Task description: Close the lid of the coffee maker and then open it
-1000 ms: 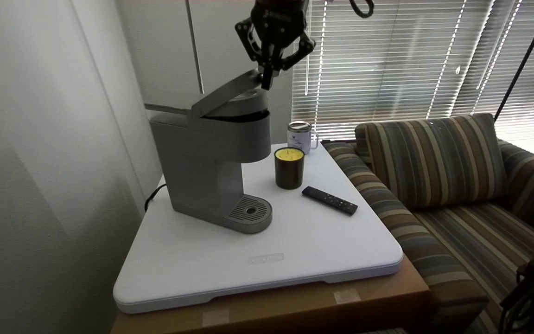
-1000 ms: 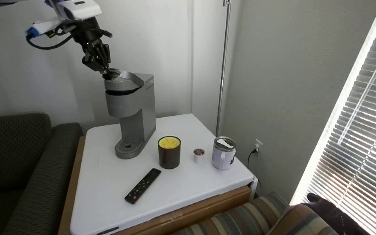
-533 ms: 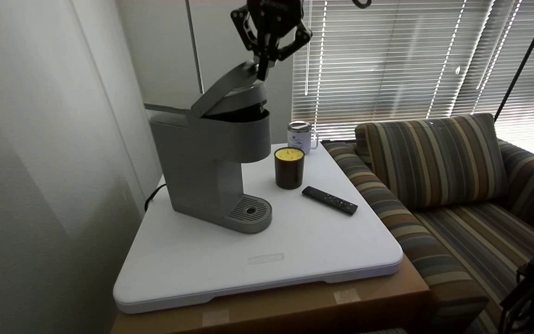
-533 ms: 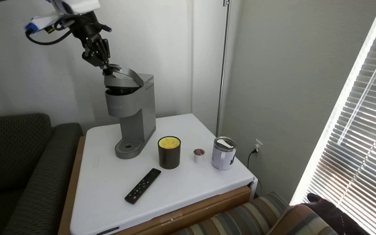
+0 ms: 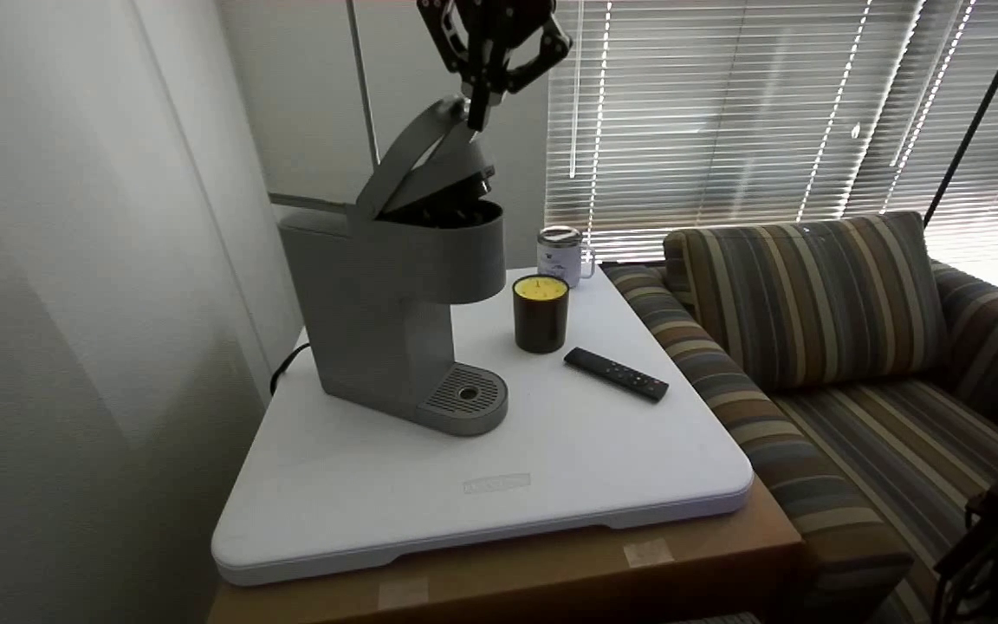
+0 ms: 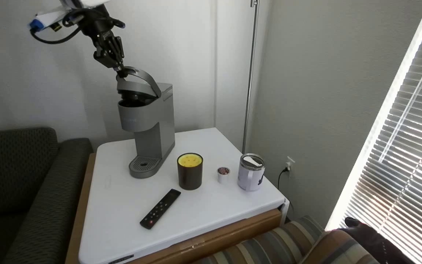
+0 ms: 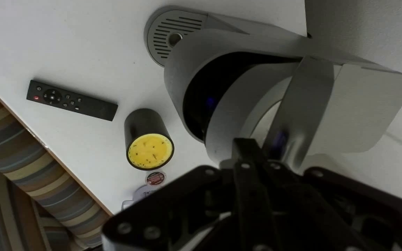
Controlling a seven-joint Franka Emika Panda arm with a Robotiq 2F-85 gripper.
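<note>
The grey coffee maker stands upright on the white table; it also shows in an exterior view and the wrist view. Its hinged lid is partly raised, tilted up from the rear hinge; the arched lid also shows in an exterior view and the wrist view. A dark opening shows beneath the tilted brew head. My gripper is shut, fingertips together at the lid's front edge, touching it, inside the arch in an exterior view. It covers the lid's front end in the wrist view.
A dark jar with yellow top, a small pod, a white mug and a black remote stand or lie on the white table. A wall is behind the machine. A striped sofa borders the table.
My gripper has moved up and slightly back toward the hinge. The lid and brew head have tilted further up with it, and the dark opening under them has widened.
</note>
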